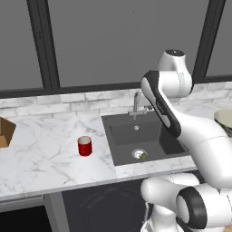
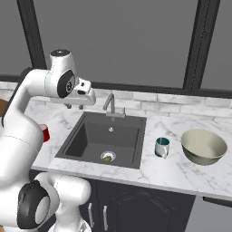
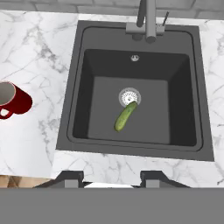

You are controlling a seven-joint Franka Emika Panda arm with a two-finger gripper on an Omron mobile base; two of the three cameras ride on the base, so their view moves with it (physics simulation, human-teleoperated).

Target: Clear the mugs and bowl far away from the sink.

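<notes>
windows (image 1: 127,41): large, dark-framed, grey panes | backsplash (image 1: 68,103): pale brick | tabletop (image 1: 41,154): white veined marble | cabinets (image 2: 136,204): dark doors, silver handles

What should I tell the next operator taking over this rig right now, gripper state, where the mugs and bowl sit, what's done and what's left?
Gripper: jaws apart, holding nothing, hovering above the dark grey rectangular sink.
Glossy red mug: on the marble counter left of the sink, a little way off it.
White mug with a teal band: on the counter just right of the sink.
Wide beige bowl: right of that mug.
A green cucumber lies in the basin by the drain.
Done: nothing grasped as things stand.
Left: move both mugs and the bowl far from the sink.
</notes>
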